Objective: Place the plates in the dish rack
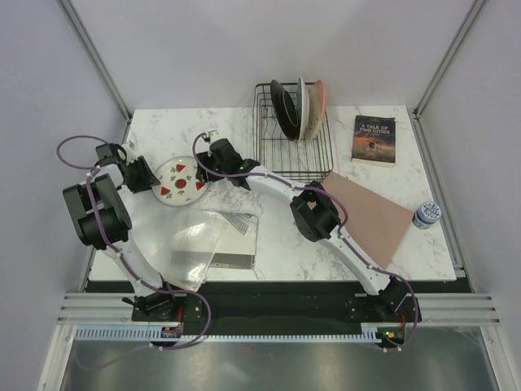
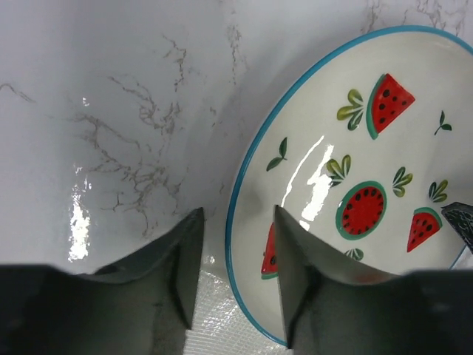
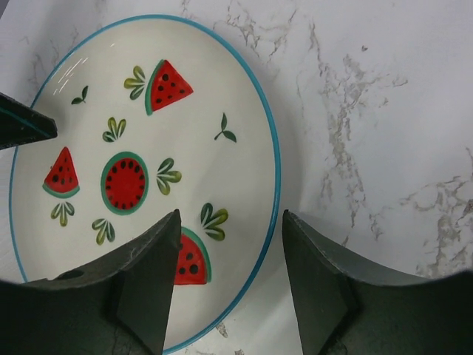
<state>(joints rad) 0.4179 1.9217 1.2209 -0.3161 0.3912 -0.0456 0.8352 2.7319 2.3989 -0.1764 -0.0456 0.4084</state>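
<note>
The watermelon-print plate (image 1: 180, 181) lies flat on the marble table (image 1: 277, 238), just left of the dish rack (image 1: 303, 156) (three other plates (image 1: 299, 108) stand upright inside). The left gripper (image 2: 236, 214) and right gripper (image 3: 230, 216) straddle its opposite rims, fingers spread.

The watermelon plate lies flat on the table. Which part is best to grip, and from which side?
Grip the watermelon plate at its blue rim, coming in low from the left or right edge. It lies flat and is far wider than a jaw opening, so probably only the thin rim fits in it.
</note>
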